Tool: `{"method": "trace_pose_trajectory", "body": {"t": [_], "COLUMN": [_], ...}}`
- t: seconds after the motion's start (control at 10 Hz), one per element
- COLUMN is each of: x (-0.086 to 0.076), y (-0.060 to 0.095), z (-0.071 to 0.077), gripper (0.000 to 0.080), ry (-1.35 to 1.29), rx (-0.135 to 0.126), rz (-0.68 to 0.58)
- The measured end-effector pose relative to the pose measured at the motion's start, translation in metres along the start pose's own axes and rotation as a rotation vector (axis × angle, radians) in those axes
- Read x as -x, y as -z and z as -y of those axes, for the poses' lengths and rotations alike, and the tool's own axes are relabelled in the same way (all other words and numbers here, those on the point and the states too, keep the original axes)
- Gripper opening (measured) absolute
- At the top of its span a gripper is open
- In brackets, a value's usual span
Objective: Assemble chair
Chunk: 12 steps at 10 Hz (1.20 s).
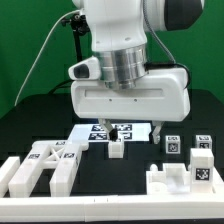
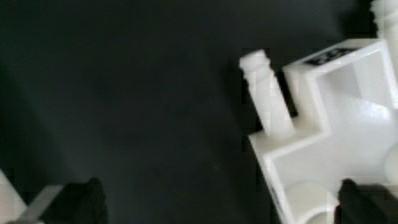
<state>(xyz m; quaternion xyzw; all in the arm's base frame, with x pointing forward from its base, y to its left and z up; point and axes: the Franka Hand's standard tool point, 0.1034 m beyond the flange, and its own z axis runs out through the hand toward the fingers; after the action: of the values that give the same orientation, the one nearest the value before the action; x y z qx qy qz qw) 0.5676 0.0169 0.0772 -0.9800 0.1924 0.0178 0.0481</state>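
In the exterior view the arm (image 1: 125, 45) comes down from the top centre of the frame, its wrist pointing straight down. Its broad white hand body hangs over the marker board (image 1: 100, 131), which lies flat at mid-frame on the black desk (image 1: 45, 125). The chair is in loose white pieces spread on the desk. A small piece (image 1: 117, 151) stands just in front of the marker board, below the hand. A tagged frame-shaped part (image 1: 45, 165) lies at the lower left. A blocky part (image 1: 168, 181) sits at the lower right. Behind it, toward the exterior view's right, stand two small tagged cubes. A white border rail (image 1: 110, 215) runs along the bottom edge.

In the wrist view the dark fingers (image 2: 75, 203) stand wide apart with nothing clamped between them. A white chair part (image 2: 317, 135) with a thin prong and a tag at one end lies on the desk beneath. One finger overlaps this part's edge; it does not touch the part.
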Motion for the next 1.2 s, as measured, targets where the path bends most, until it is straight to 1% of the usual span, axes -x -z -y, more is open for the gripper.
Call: {"method": "trace_pose_trajectory", "body": {"t": [0.3, 0.4, 0.5, 0.6, 0.7, 0.8, 0.9, 1.0, 1.1, 1.2], "x": [0.001, 0.017, 0.027, 0.035, 0.033, 0.035, 0.04, 0.045, 0.048, 0.049], "y": [-0.002, -0.012, -0.019, -0.024, -0.022, -0.022, -0.023, -0.025, -0.029, -0.03], "z": [-0.003, -0.014, -0.03, -0.045, -0.042, -0.041, -0.042, -0.045, -0.055, -0.062], "gripper": [0.0649, 0.0649, 0.0649, 0.0649, 0.0649, 0.0649, 0.0649, 0.0649, 0.0649, 0.0649], "ry": [0.182, 0.282, 0.404, 0.419, 0.406, 0.407, 0.405, 0.367, 0.333, 0.317], "rx": [0.005, 0.018, 0.046, 0.076, 0.075, 0.073, 0.077, 0.098, 0.142, 0.16], "rz": [0.003, 0.038, 0.067, 0.106, 0.1, 0.125, 0.195, 0.299, 0.421, 0.512]}}
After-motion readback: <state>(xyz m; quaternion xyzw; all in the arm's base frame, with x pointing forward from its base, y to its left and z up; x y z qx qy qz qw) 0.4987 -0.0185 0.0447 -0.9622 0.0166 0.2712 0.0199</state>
